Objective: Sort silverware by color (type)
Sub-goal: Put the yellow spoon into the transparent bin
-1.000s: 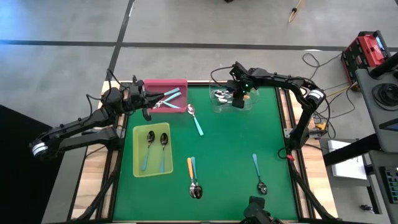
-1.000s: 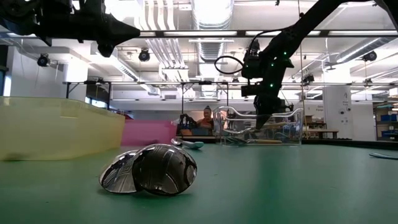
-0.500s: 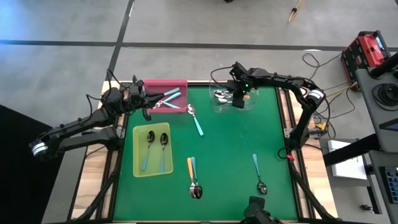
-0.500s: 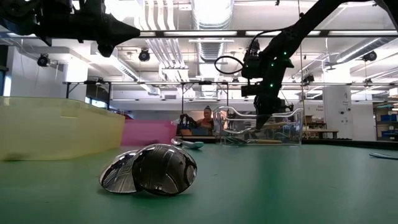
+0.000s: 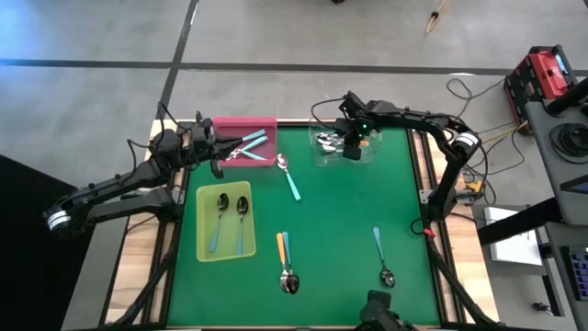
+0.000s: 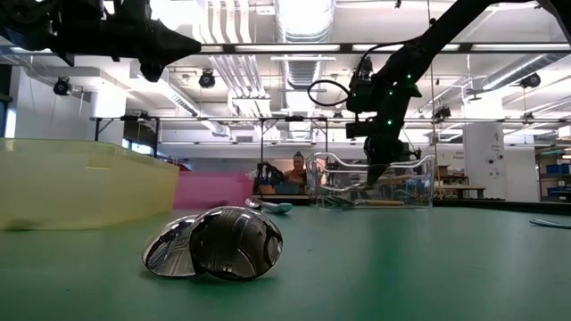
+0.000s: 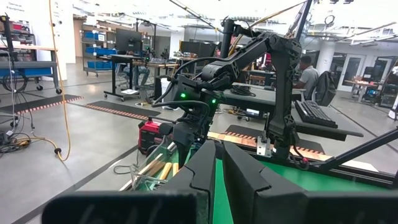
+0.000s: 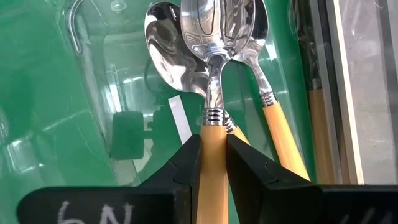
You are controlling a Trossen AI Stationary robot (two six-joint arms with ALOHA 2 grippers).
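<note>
My right gripper reaches down into the clear tray at the table's far right, shut on an orange-handled spoon; two more orange spoons lie under it. My left gripper hangs shut and empty by the pink tray, which holds teal and light-blue spoons. Two light-blue spoons lie in the yellow-green tray. Loose on the green mat are a teal spoon, an orange and a teal spoon side by side, and a light-blue spoon. My right gripper pinches the orange handle between its two fingers, just behind the metal collar. The fingers come slanting down from above and lie along the handle. The spoon's bowl overlaps the other spoons' bowls; whether it rests on them I cannot tell.
The right arm shows across the table in the left wrist view. The bowls of the near pair of spoons fill the low view's foreground. People sit in the room beyond the table. Open green mat lies in the middle.
</note>
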